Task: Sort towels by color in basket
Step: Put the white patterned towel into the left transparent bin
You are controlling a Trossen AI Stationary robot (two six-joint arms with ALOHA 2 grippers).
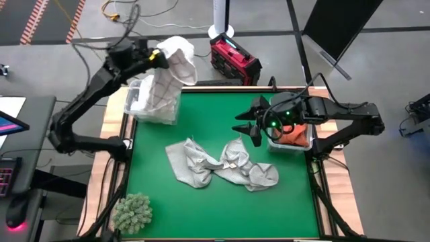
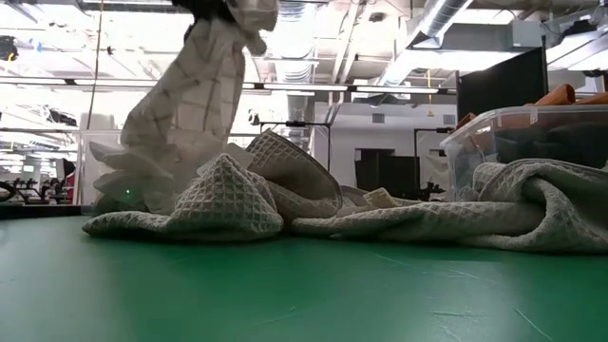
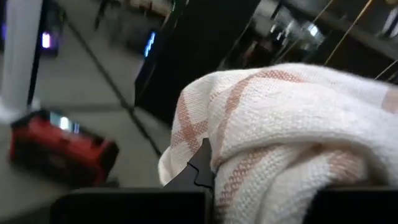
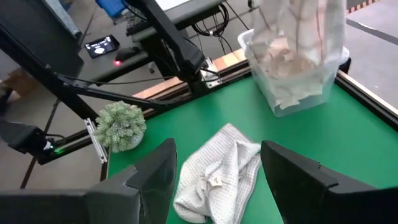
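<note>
My left gripper [image 1: 160,56] is shut on a grid-checked white towel [image 1: 171,77], held high over the clear bin [image 1: 138,91] at the table's far left. The towel also shows in the low view [image 2: 190,114] and in the left wrist view [image 3: 292,130]. Two light grey towels [image 1: 218,167] lie crumpled on the green table's middle. My right gripper [image 1: 252,129] is open and empty, beside a clear bin [image 1: 306,144] at the right edge that holds rust-orange towels [image 1: 293,136]. In the right wrist view its fingers frame a grey towel [image 4: 217,171]. My left gripper holds the checked towel by a bunched upper part [image 3: 249,155], several layers gathered between the fingers [image 3: 200,167]. The towel hangs below the gripper, slack. Its lower end [image 4: 292,81] reaches down into the left clear bin.
A fuzzy grey-green clump [image 1: 132,212] sits at the table's near left corner. A red box [image 1: 235,59] stands on the floor beyond the far edge. Bare green table lies along the near edge.
</note>
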